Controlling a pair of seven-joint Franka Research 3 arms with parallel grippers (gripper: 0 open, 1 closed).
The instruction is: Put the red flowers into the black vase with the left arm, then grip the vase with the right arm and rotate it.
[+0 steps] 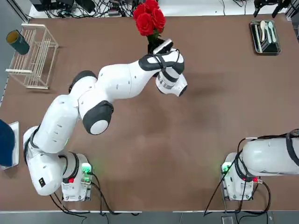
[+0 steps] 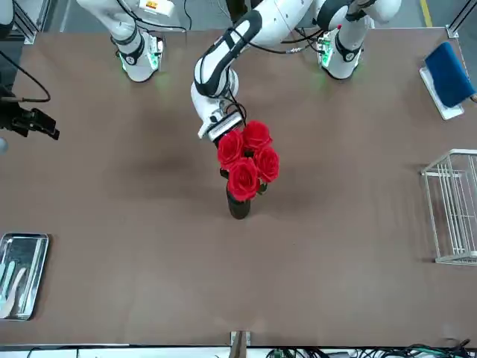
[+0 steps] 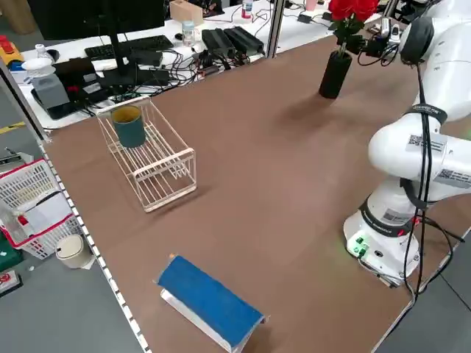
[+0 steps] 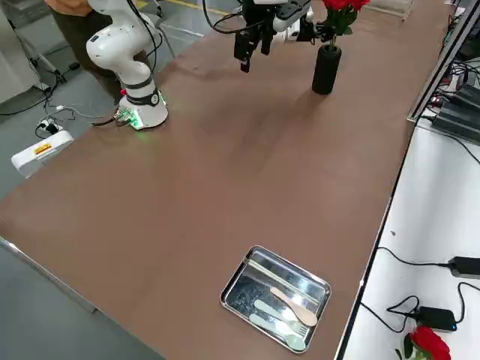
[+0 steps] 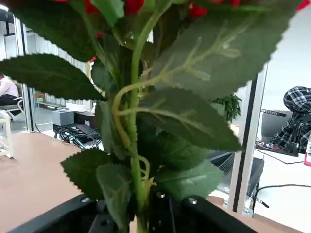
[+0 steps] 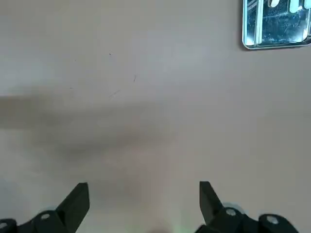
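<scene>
Brown desk point(image 1: 196, 130), far edge: we find the flowers point(image 1: 149, 17) standing in the vase point(image 2: 238, 204), stems clamped in the left pincer point(image 1: 159, 46). Withdrawing unreleased could topple it. Right pincer point(image 6: 144, 204) wide, parked.

text: none legible | labels: QR stickers on left arm point(image 3: 419, 147) unreadable

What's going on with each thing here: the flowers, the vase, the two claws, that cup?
Red roses on green stems: upright, stems inside the vase.
Slim black vase: standing upright on the table.
Left gripper: shut on the stems.
Right gripper: open, empty, above bare table.
Dark green cup: standing in the wire rack.
</scene>
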